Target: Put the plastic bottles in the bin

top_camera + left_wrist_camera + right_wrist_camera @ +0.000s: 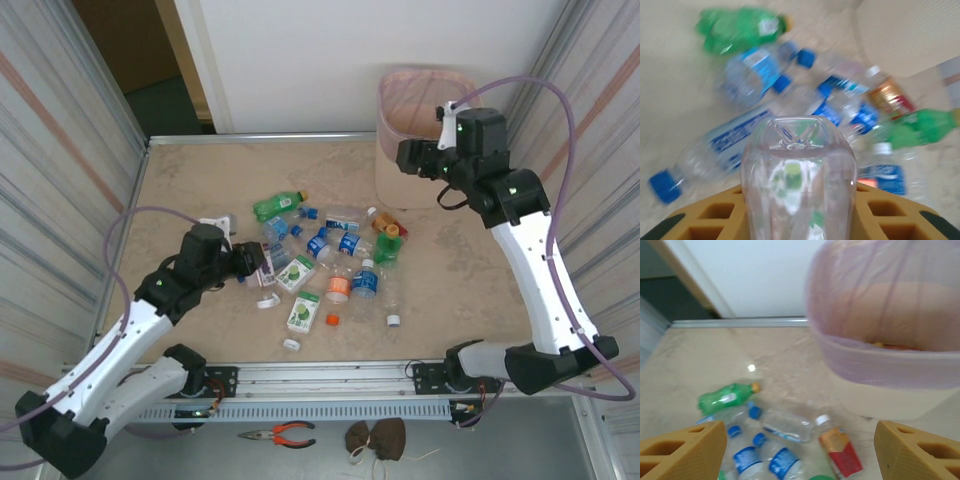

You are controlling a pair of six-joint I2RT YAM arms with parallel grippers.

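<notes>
We logged the left gripper clenched on a clear square-based plastic bottle, the right gripper spread empty beside the far pink-lined beige bin.

**Bottle pile mid-counter, bin at far right**

I've got the plastic bottles lying in one loose pile on the middle of the counter, with a few strays toward the near edge. The bin stands at the far right corner, behind and right of the pile, the closest bottles near its foot. My left gripper is at the pile's left edge, with a gripped bottle between its fingers, touching both. My right gripper hangs just in front of the bin, near its rim. Pliers lie off the counter, in front of the arm bases.
</notes>
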